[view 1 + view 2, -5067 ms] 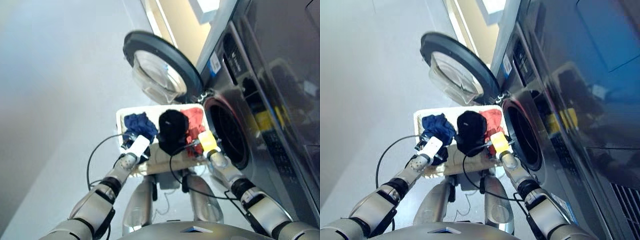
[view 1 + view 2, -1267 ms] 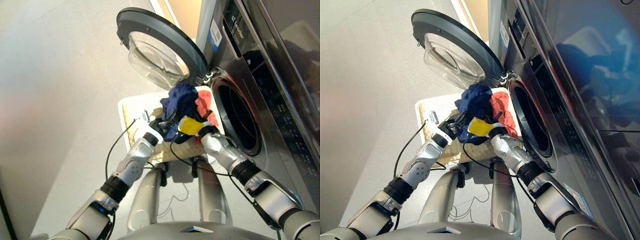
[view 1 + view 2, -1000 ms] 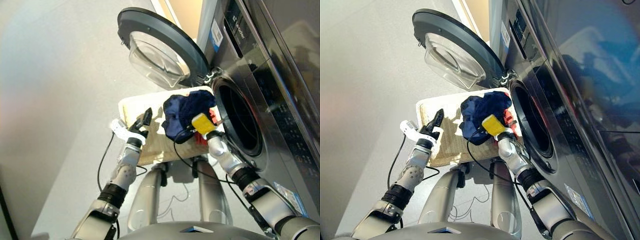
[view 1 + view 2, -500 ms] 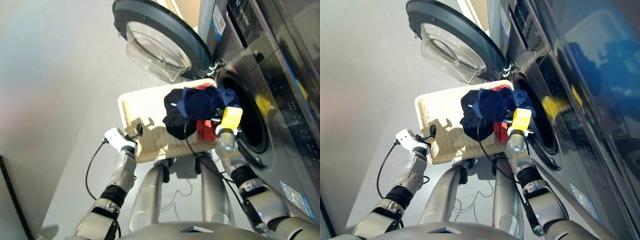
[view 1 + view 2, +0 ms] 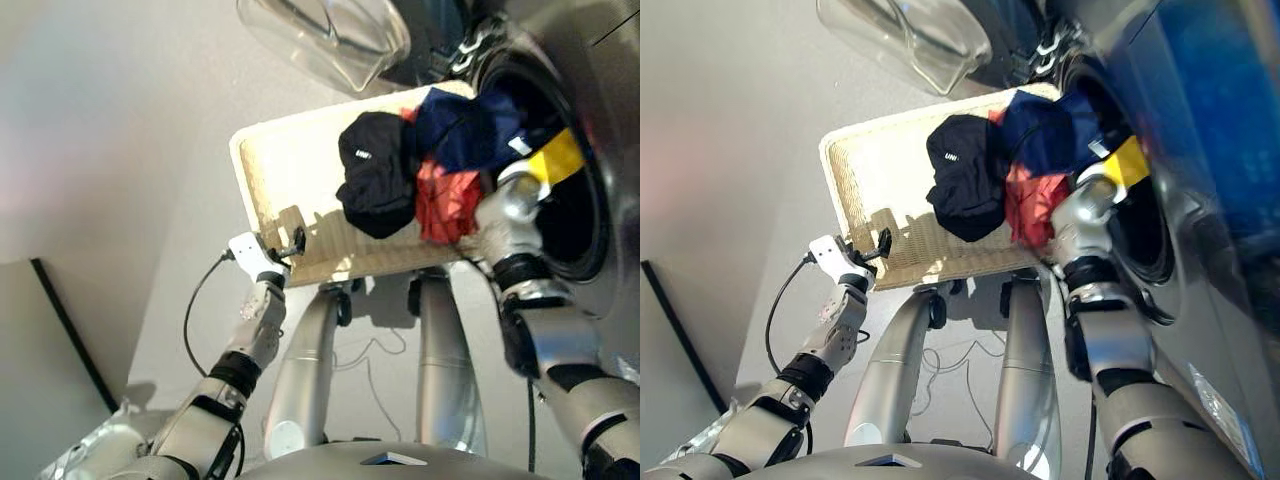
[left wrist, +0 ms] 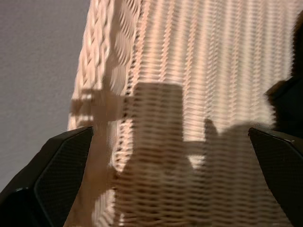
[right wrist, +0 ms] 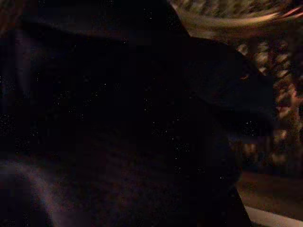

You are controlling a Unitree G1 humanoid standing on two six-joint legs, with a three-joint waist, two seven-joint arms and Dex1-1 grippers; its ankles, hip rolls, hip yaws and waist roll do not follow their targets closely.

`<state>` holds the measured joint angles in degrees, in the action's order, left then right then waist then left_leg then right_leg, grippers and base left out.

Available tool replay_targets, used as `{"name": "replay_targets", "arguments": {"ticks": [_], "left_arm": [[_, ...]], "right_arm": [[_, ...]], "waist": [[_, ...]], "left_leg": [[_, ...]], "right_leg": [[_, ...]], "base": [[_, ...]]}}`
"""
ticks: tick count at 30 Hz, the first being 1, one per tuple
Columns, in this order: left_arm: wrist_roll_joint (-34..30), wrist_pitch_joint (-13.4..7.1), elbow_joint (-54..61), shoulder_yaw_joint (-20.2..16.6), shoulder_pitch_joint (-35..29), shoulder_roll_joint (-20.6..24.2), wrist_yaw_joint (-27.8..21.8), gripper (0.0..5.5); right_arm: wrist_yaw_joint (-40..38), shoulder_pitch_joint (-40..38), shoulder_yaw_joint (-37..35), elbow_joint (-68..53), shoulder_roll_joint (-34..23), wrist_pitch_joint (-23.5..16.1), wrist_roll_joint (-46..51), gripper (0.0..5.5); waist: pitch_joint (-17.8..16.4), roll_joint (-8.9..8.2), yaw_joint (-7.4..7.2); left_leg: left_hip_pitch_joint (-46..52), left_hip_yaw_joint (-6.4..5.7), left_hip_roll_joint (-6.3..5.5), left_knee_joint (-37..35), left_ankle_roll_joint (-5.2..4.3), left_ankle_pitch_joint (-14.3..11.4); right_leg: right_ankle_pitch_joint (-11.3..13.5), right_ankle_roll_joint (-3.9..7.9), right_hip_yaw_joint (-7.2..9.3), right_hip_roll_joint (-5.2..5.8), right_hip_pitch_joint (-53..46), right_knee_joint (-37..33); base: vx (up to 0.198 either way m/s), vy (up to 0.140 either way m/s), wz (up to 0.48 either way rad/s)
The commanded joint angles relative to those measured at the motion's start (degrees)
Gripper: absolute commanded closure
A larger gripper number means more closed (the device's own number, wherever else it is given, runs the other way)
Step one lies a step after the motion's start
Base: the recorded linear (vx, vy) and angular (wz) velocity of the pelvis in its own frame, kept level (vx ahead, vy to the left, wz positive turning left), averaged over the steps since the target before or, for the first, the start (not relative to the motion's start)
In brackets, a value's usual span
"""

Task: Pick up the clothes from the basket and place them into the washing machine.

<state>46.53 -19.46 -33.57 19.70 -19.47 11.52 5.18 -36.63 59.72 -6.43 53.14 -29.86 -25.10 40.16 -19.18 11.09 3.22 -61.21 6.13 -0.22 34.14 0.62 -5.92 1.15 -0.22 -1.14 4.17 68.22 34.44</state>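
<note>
Grey washing machine [image 5: 600, 150] fills the three o'clock side. Cream basket [image 5: 290, 170] holds black garment [image 5: 375, 185] and coral garment [image 5: 445, 205]. Navy garment [image 5: 465, 130] hangs at the porthole, hiding right gripper [image 5: 520, 150]; its fingers cannot be told. Left gripper [image 6: 151, 156], at seven o'clock, spread apart.

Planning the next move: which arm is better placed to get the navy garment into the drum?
The right: its claw is at the washing machine opening with the navy garment. The left claw hangs empty by the basket.

the black garment [image 5: 375, 185] bears a small white mark, reading "UNI".
</note>
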Motion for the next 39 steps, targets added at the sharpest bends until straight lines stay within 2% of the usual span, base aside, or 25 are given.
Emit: {"name": "replay_targets", "arguments": {"ticks": [1,3,7,8,9,14,17,21,29,32,39], "left_arm": [[-1.2,-0.9,0.0,-1.0,1.0,2.9,0.0,0.0],[-1.3,-0.7,-1.4,-1.0,0.9,2.6,0.1,0.0],[-1.3,-0.9,-3.0,-0.9,0.2,1.4,0.2,0.0],[-1.2,-1.1,-3.0,-0.9,-0.1,1.2,0.2,0.0],[-1.2,-1.1,-3.1,-0.7,-0.4,1.1,0.1,0.0],[-1.3,-1.2,-3.0,0.1,-1.5,0.9,-0.3,0.0],[-2.1,-0.6,-3.2,0.1,-2.6,1.4,-0.9,0.0],[-4.1,-0.1,-3.8,0.2,-3.9,1.6,-1.8,0.0],[-8.0,0.8,-7.1,2.7,-8.6,-0.1,-2.8,0.0],[-9.4,1.2,-8.3,4.3,-11.2,-0.9,-2.5,0.0],[-11.9,1.9,-12.4,5.6,-16.2,-2.7,-0.6,0.0]], "right_arm": [[-4.2,4.0,-1.5,-7.5,-8.5,-11.2,2.2,5.5],[-5.9,4.4,-3.7,-8.0,-10.3,-13.5,3.3,5.5],[-5.3,1.7,-3.4,-6.8,-9.1,-12.4,2.6,5.5],[-4.2,1.1,-3.0,-5.8,-8.5,-11.7,3.1,5.05],[-2.0,0.7,-2.1,-4.2,-7.8,-10.6,4.4,0.0],[8.7,-1.8,4.2,4.4,-4.6,-4.2,8.2,0.0],[15.4,-3.4,11.4,6.4,-3.1,1.3,4.9,0.0],[21.5,-6.5,17.7,5.0,-1.7,4.5,0.7,0.0],[29.4,-10.6,30.4,2.7,0.7,8.7,-13.3,0.0],[30.5,-11.2,34.1,0.6,1.8,9.3,-17.0,0.0],[31.0,-12.9,40.2,-7.0,4.8,9.7,-25.2,0.0]], "waist": [[2.3,1.39,-1.38],[2.8,1.26,-1.64],[3.2,0.84,-2.49],[3.2,0.78,-2.7],[3.3,0.67,-2.84],[3.7,0.0,-3.47],[3.7,-0.78,-3.7],[3.7,-2.03,-4.35],[3.8,-4.19,-4.88],[3.6,-4.82,-5.08],[3.0,-6.07,-5.72]], "left_leg": [[-1.5,-3.23,1.35,1.5,-0.42,-0.8],[-1.1,-3.19,1.54,1.0,-0.53,-1.0],[0.2,-2.82,1.56,-0.3,-0.55,-1.0],[0.5,-2.77,1.58,-0.7,-0.61,-0.9],[0.8,-2.72,1.61,-1.2,-0.7,-0.8],[2.2,-2.45,1.65,-3.3,-1.29,-0.2],[3.0,-2.36,1.84,-4.7,-1.64,0.5],[4.2,-2.23,1.82,-6.5,-1.95,1.4],[6.6,-2.61,1.67,-9.2,-2.05,2.7],[7.0,-2.75,1.58,-9.3,-1.92,2.8],[6.6,-2.88,1.81,-9.1,-1.57,2.7]], "right_leg": [[-4.4,4.33,0.56,-0.47,-0.4,3.1],[-4.7,4.43,0.5,-0.5,-0.6,2.9],[-4.5,4.43,0.27,-0.61,-1.5,1.8],[-4.3,4.43,0.25,-0.6,-1.8,1.5],[-4.1,4.43,0.29,-0.62,-2.1,0.9],[-3.2,4.16,0.86,-0.68,-4.1,-1.6],[-2.5,3.98,1.32,-0.67,-5.1,-3.1],[-1.5,3.95,1.91,-0.66,-6.9,-5.4],[-0.2,4.21,2.79,-0.61,-10.1,-8.9],[0.1,4.35,2.83,-0.7,-10.7,-9.5],[0.6,4.52,2.64,-0.91,-10.6,-10.2]], "base": [[0.0,0.0,0.0],[0.057,-0.012,-0.11],[0.014,0.0,-0.015],[0.0,0.0,0.0],[0.0,0.0,0.0],[0.0,0.0,0.0],[0.0,0.0,0.0],[0.0,0.0,0.0],[0.0,0.0,0.0],[0.0,0.0,0.0],[0.0,0.0,0.0]]}}
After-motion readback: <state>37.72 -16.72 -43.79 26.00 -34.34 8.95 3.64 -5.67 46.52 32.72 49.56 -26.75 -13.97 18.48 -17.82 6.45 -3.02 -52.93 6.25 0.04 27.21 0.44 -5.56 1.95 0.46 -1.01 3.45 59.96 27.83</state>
